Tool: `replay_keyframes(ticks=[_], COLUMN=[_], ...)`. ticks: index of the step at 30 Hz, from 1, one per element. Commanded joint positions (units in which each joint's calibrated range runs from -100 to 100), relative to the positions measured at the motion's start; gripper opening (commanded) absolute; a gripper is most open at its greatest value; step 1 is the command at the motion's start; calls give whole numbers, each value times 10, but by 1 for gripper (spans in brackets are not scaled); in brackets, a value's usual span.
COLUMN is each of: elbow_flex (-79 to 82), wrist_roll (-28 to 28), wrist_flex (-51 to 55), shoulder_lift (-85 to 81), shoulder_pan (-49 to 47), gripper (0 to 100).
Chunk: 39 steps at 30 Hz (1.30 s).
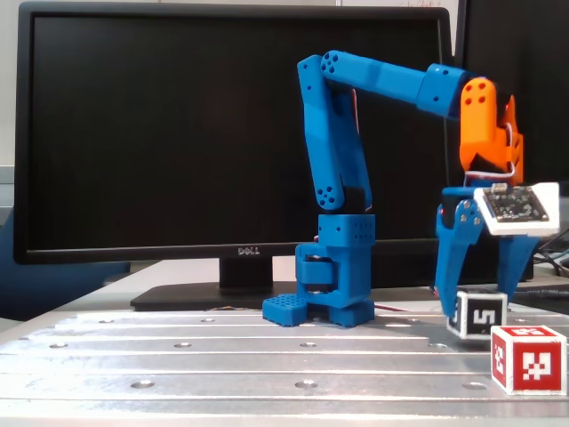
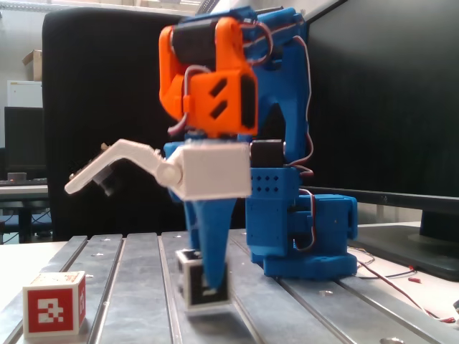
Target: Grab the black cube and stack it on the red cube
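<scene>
The black cube (image 1: 481, 317) stands at the right of the metal table, a little behind and to the left of the red cube (image 1: 529, 358). My gripper (image 1: 477, 307) points straight down, with one blue finger (image 1: 447, 271) on each side of the black cube, and it looks shut on it. In the other fixed view the black cube (image 2: 195, 281) is blurred and slightly tilted, with the blue finger (image 2: 213, 244) in front of it. I cannot tell if it is off the table. The red cube (image 2: 55, 313) stands apart at the lower left there.
The arm's blue base (image 1: 333, 298) is bolted at the back edge of the table. A black Dell monitor (image 1: 178, 133) fills the back. The slotted aluminium table (image 1: 222, 360) has screw holes. Loose wires (image 2: 401, 276) lie at the right of the base.
</scene>
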Motion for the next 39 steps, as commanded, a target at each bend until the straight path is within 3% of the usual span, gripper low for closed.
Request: replay_keyframes(ticks=[1, 8, 17, 27, 39], elbow_flex=[-43, -72, -182, -204, -349], wrist_roll=[-1, 2, 4, 54, 55], wrist_flex=[25, 31, 123, 120, 130], shoulder_lift=[-10, -10, -2, 2, 135], shoulder_pan=[6, 18, 46, 109, 121], gripper=[18, 18, 18, 18, 19])
